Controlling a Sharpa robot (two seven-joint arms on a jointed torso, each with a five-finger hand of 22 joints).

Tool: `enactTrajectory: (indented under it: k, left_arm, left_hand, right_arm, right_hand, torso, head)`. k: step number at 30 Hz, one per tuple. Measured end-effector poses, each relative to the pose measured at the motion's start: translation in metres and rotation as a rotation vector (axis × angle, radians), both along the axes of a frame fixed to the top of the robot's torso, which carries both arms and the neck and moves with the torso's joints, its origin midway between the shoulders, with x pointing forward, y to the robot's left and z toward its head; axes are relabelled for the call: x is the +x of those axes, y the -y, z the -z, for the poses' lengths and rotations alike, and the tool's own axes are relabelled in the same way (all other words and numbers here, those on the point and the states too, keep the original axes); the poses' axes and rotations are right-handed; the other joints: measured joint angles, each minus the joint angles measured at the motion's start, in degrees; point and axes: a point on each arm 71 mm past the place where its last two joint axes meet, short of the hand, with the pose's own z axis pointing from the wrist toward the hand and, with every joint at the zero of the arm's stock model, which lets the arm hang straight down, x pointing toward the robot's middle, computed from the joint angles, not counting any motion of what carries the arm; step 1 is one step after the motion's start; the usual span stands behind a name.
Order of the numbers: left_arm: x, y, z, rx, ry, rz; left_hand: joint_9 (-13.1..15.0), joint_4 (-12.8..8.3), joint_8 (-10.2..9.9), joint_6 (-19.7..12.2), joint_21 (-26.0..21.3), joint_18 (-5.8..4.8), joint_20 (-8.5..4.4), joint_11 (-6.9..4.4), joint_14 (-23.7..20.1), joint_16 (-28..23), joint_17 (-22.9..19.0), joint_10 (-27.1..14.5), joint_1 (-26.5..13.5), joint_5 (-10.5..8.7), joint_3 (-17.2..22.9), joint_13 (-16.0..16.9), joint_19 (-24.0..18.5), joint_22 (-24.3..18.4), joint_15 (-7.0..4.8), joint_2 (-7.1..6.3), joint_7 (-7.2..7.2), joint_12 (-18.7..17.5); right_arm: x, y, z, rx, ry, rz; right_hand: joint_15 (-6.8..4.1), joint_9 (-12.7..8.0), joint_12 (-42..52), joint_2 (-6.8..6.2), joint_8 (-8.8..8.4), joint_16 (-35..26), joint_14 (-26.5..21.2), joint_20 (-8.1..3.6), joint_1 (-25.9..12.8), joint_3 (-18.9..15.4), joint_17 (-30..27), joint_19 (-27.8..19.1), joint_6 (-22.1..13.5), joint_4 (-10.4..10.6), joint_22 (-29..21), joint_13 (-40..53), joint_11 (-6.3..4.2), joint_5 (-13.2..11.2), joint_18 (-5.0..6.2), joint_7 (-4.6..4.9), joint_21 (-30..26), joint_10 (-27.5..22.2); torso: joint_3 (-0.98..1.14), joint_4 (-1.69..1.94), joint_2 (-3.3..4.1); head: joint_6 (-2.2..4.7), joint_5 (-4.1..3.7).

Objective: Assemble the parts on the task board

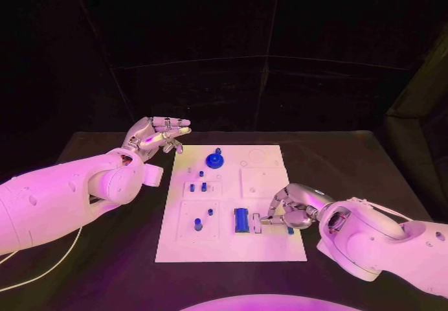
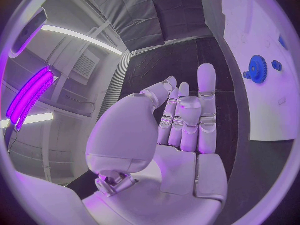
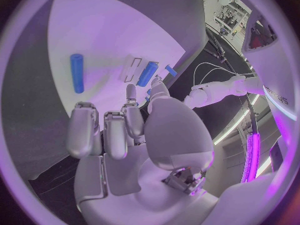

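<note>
The left hand (image 1: pixel 156 136) hangs above the dark table (image 1: pixel 93 233), just off the far left corner of the task board (image 1: pixel 270 249), one finger bent and the others nearly straight, close side by side and holding nothing. My guess is that it is parked there to leave the board free for the other arm.

On the board itself, near the far edge, sits a round blue gear (image 1: pixel 215 160). Nearer along the left side stand a few small blue pegs (image 1: pixel 202 187) in their sockets, upright as far as I can tell, and another blue peg (image 1: pixel 198 225) nearer still. Right of that lies the blue cylinder (image 1: pixel 241 220), flat in a slot, its long axis running from the near edge toward the far edge. Beside it is a pale narrow slot (image 1: pixel 257 223) on the same line, which reads to me as a seat not yet filled.

The right hand (image 1: pixel 291 208) is down over the board's near right part, fingers curled in toward the surface. A bit of blue (image 1: pixel 291 229) shows under it, but whether it is pinched or merely beneath the fingers I cannot tell. In the right wrist view the fingertips (image 3: pixel 130 92) point toward a short blue piece (image 3: pixel 147 74) lying beside the empty slot.
</note>
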Motion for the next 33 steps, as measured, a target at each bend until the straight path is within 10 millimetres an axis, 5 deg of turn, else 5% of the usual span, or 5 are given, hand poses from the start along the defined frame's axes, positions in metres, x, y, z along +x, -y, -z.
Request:
enactTrajectory:
  k: [6, 12, 33]
  left_arm:
    - [0.000, 0.001, 0.001, 0.001, -0.002, 0.002]
    - [-0.001, 0.002, 0.003, 0.004, -0.006, 0.005]
    - [-0.002, -0.001, 0.004, 0.007, -0.010, 0.003]
  left_hand:
    - [0.00, 0.00, 0.00, 0.00, 0.00, 0.00, 0.00, 0.00, 0.00, 0.00, 0.00, 0.00, 0.00, 0.00, 0.00, 0.00, 0.00, 0.00, 0.00, 0.00, 0.00, 0.00]
    - [0.00, 0.00, 0.00, 0.00, 0.00, 0.00, 0.00, 0.00, 0.00, 0.00, 0.00, 0.00, 0.00, 0.00, 0.00, 0.00, 0.00, 0.00, 0.00, 0.00, 0.00, 0.00]
    - [0.00, 0.00, 0.00, 0.00, -0.22, 0.00, 0.00, 0.00, -0.21, 0.00, -0.12, 0.00, 0.00, 0.00, 0.00, 0.00, 0.00, -0.04, 0.21, 0.00, 0.00, 0.22]
  right_arm:
    - [0.000, 0.036, -0.007, -0.022, 0.012, 0.070]
    - [0.001, 0.051, -0.006, -0.053, -0.004, 0.098]
    - [0.010, 0.036, 0.011, -0.196, -0.042, 0.020]
  right_hand:
    - [0.22, -0.13, 0.01, 0.03, -0.38, 0.21, -0.22, 0.00, 0.03, -0.30, 0.00, 0.00, -0.21, 0.00, 0.08, -0.10, 0.20, 0.71, 0.00, 0.20, 0.00, -0.20]
    - [0.24, -0.21, -0.36, 0.40, -0.67, 0.21, -0.19, 0.00, 0.41, -0.67, 0.03, 0.00, -0.20, 0.04, 0.15, -0.13, 0.20, 1.67, 0.00, 0.20, 0.00, -0.20]
    - [0.42, -0.25, -2.27, 0.39, -1.04, -0.11, -0.01, 0.22, 0.40, -1.77, 0.03, -0.22, 0.41, 0.49, -0.34, -1.90, 0.61, 2.71, 0.00, -0.02, 0.00, -0.62]
  torso:
    - [0.01, -0.30, -0.14]
    - [0.01, -0.33, -0.26]
    - [0.08, -0.47, -0.15]
  head:
    - [0.31, -0.58]
    - [0.46, -1.10]
    - [0.20, -1.08]
